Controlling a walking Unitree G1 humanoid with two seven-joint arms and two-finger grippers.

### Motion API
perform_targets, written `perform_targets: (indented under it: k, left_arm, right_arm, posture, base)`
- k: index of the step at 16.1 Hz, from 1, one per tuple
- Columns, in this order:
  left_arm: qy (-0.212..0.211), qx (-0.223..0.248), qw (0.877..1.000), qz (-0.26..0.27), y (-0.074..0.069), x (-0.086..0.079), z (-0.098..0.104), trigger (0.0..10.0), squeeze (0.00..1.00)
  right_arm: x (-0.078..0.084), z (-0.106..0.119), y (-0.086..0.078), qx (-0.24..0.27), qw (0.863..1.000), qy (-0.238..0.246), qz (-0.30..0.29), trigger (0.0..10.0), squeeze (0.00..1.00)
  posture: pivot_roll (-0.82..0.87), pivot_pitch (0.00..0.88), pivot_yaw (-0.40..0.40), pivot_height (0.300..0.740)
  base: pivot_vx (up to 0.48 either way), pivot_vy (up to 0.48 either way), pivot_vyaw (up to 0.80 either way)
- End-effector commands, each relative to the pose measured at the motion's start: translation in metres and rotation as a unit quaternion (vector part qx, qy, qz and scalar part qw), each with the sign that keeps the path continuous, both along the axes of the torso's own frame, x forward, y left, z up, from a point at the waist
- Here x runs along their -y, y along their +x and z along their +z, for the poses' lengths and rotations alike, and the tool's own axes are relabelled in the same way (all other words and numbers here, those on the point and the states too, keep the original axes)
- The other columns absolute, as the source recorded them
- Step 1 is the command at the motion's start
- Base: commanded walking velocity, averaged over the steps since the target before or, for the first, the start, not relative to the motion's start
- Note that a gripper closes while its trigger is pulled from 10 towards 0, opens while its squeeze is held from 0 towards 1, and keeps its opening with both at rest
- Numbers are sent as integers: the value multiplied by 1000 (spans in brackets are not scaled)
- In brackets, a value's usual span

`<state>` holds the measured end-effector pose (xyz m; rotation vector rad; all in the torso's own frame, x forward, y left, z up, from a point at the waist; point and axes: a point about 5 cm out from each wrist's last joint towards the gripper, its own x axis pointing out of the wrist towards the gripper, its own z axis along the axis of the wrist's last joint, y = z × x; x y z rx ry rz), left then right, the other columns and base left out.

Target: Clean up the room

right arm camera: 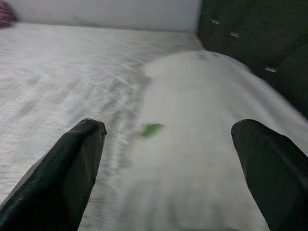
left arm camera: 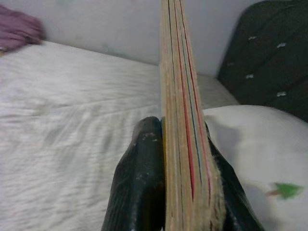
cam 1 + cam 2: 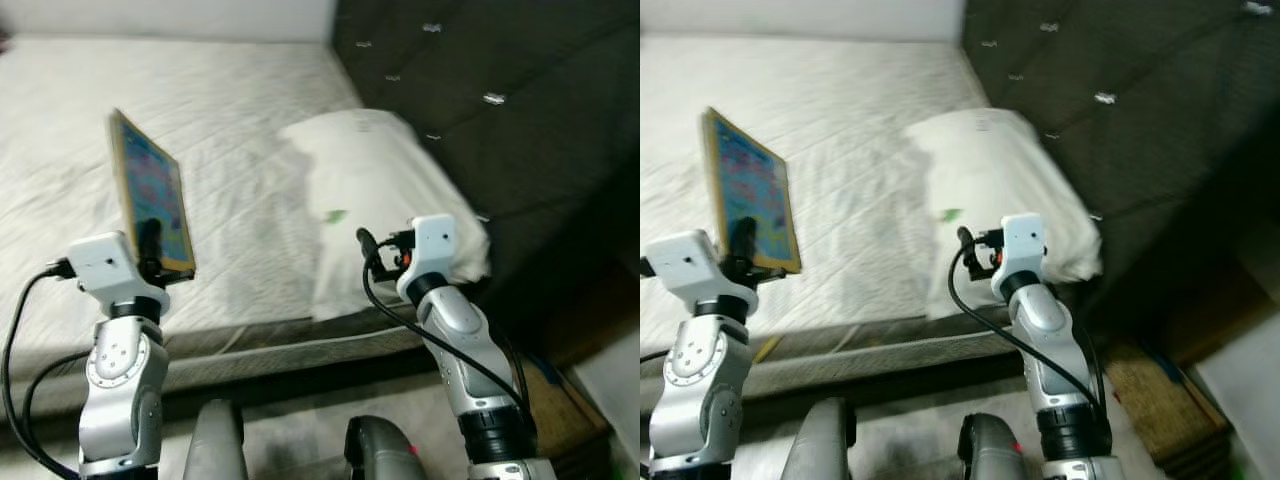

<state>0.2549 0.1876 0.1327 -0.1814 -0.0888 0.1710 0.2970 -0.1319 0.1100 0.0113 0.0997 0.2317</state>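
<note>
Book [image 3: 152,195] clamped upright in left end effector [image 2: 185,192]; right end effector [image 1: 168,168] spread (over pillow [image 3: 375,190]).

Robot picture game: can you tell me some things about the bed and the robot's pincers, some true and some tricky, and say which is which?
1. The left pincer is holding a colourful book. True.
2. The book lies flat on the bed. False: it is held up on edge above the bed.
3. The right pincer is squeezing the pillow. False: it is open and holds nothing.
4. The pillow is white with a small green mark. True.
5. The headboard is bright red. False: it is dark.
</note>
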Motion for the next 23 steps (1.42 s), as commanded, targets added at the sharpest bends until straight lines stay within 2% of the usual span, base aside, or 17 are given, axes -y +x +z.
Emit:
perform_targets:
  k: [1, 6, 10, 12, 14, 17, 23]
  left_arm:
    - [5, 20, 1000, -14, 1, 5, 7, 10000, 0]
    - [3, 15, 1000, -9, 1, 5, 6, 10000, 0]
    - [-6, 1, 1000, 11, 3, 3, 1, 10000, 0]
    - [-60, -41, 997, 39, 4, -3, -13, 10000, 0]
    - [-89, -47, 993, 62, 8, -10, -15, 10000, 0]
    - [-91, -44, 993, 67, 14, -14, -12, 10000, 0]
    - [-93, -33, 992, 74, 23, -22, -6, 10000, 0]
  right_arm:
    - [1, 4, 2, 4, 1000, 2, -1, 10000, 0]
    - [2, 4, 1, 1, 1000, 0, 1, 10000, 0]
    - [2, 4, 1, 2, 1000, -11, 4, 10000, 0]
    - [2, 4, 0, 1, 1000, -10, 6, 10000, 0]
    - [3, 4, -1, -2, 1000, -6, 6, 10000, 0]
    - [3, 3, -1, -4, 1000, -5, 5, 10000, 0]
    - [3, 3, 0, -9, 1000, -5, 5, 10000, 0]
  posture:
    - [-19, 28, -77, 643]
    - [-24, 37, -81, 643]
    - [-28, 43, -83, 643]
    - [-32, 49, -84, 643]
    - [-37, 54, -82, 618]
    - [-37, 54, -82, 578]
    - [-36, 50, -82, 573]
  base:
    - [480, 0, 0]
    - [442, 0, 0]
    - [67, 0, 0]
    - [0, 0, 0]
    - [0, 0, 0]
    - [0, 0, 0]
    - [0, 0, 0]
